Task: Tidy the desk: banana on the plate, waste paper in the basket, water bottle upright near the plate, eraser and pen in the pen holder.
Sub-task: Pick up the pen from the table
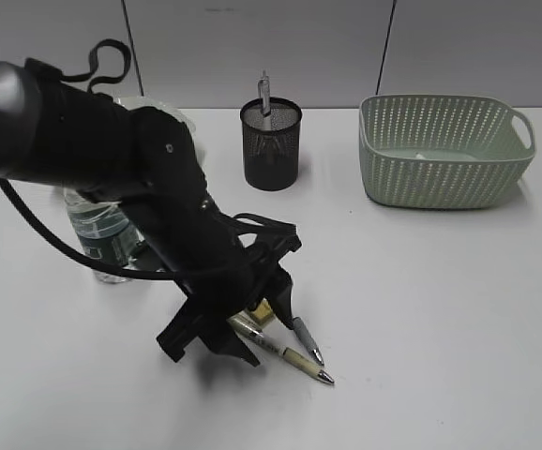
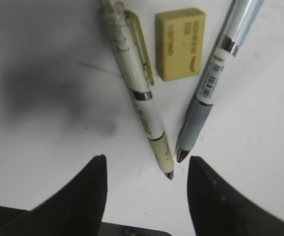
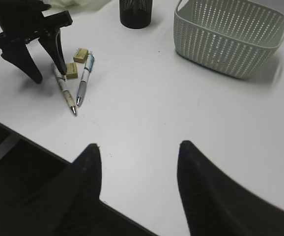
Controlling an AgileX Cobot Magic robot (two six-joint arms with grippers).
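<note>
My left gripper is open and empty, low over the white desk. A cream pen and a grey-blue pen lie just ahead of its fingertips, their tips between the jaws. A yellow eraser lies between the pens, and a second eraser lies beside it. The black mesh pen holder holds one pen. The water bottle stands upright behind my left arm. The plate is mostly hidden and the banana is hidden. My right gripper is open and empty.
The perforated green basket stands at the back right, and I cannot tell what is in it. My left arm covers much of the desk's left half. My right gripper hangs over the desk's front edge.
</note>
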